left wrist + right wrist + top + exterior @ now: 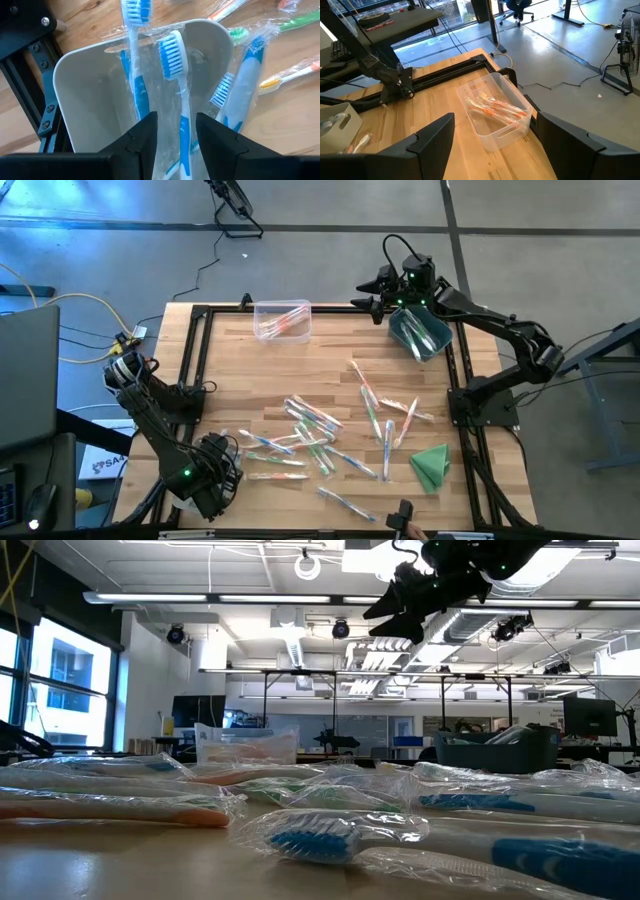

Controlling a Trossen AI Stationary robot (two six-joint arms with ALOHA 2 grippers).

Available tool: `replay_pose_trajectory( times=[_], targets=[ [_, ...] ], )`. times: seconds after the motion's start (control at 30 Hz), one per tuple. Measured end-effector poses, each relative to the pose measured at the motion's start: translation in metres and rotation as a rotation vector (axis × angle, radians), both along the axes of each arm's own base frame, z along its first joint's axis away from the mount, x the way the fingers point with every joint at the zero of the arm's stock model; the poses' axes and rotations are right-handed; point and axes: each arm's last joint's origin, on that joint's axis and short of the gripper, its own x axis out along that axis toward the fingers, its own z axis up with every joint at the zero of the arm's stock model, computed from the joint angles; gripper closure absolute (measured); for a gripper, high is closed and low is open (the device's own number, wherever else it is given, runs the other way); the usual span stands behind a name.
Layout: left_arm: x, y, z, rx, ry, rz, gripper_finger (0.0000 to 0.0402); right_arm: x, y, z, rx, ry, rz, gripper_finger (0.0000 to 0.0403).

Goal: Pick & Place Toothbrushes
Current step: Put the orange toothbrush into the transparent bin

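Toothbrushes (pixel 330 435) are being sorted by colour off the worktop (pixel 330 370): a blue one (pixel 177 100) is being released into the white bin (pixel 85 100) between the spread left pincer (pixel 175 132) fingers. The right pincer (pixel 495 135), spread and empty, is being held above the far edge near the clear bin (pixel 495 110) of orange brushes.

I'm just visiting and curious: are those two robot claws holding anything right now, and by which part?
Right gripper: open, holding nothing. Left gripper: a blue wrapped toothbrush stands between its parted fingers over a white bin, at the handle; whether it is gripped cannot be told.
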Motion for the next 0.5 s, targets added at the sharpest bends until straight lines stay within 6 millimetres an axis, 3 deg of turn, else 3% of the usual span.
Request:
replay_pose_trajectory(
  times=[0.23, 0.5],
  targets=[
    [0.000, 0.000, 0.001, -0.008, -0.011, 0.089, 0.0270, 0.000, 0.000, 0.000, 0.000, 0.000, 0.000, 0.0129],
    [0.003, -0.004, 0.018, -0.037, -0.030, 0.094, 0.0270, 0.000, 0.000, 0.000, 0.000, 0.000, 0.000, 0.0129]
  ],
)
